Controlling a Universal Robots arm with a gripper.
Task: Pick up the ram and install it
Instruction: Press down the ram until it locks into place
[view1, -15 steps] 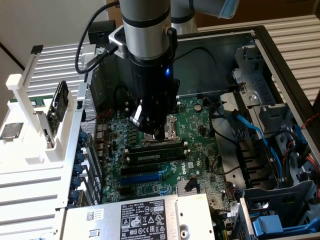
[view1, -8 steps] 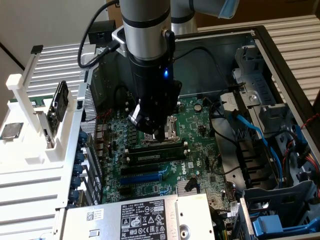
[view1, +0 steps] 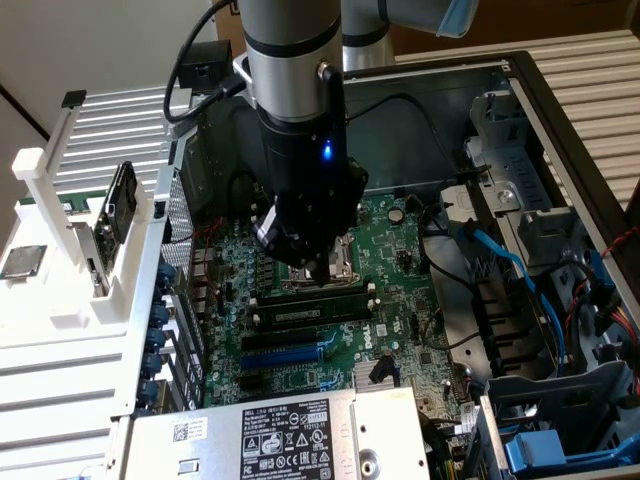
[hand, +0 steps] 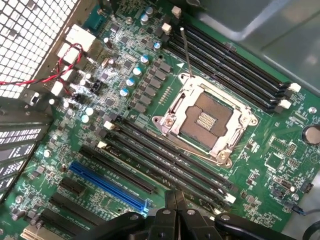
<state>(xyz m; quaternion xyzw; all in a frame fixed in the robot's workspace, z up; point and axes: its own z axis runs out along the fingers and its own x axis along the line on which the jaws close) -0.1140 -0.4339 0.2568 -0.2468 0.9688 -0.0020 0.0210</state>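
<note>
Hovering gripper (hand: 175, 212) shut — green motherboard (hand: 280, 150), open case (view1: 560, 110)

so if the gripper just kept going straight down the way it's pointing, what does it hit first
Probably the memory slots beside the CPU socket: the gripper, jaws shut, points down at the motherboard right over them. Depth is hard to judge, so the exact slot is unclear.

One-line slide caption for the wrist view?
Shut hand poised above the motherboard's black memory slots, beside the open CPU socket.
</note>
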